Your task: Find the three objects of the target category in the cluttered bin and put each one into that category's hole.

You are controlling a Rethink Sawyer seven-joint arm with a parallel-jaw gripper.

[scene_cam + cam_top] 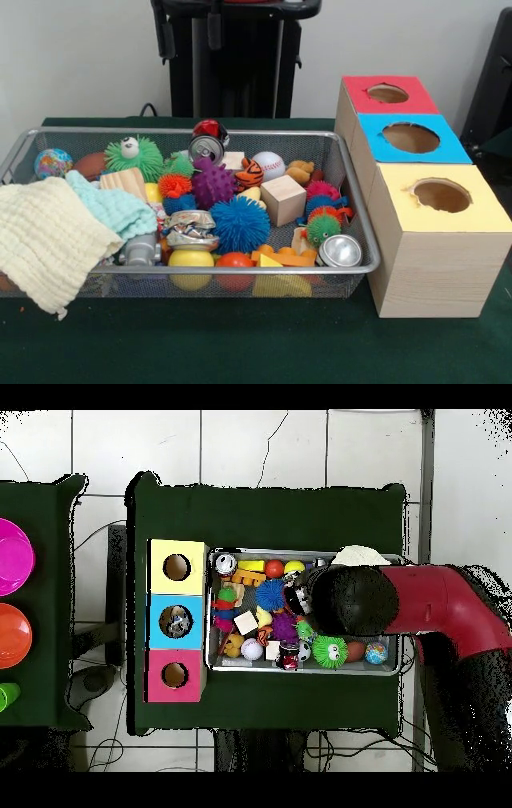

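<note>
Filling the wire bin are spiky balls, cans and blocks; no writing is legible. Arm hangs above; whether the pincer is apart or together, I cannot tell.

- Arm: red link entering the overhead view from the right edge, lying roughly level across the picture
- Wrist head: black, rounded, at the arm's left end, seen from above
- End effector: hidden beneath the black head in the overhead view; visible at the top of the front view; finger state cannot be told
</note>
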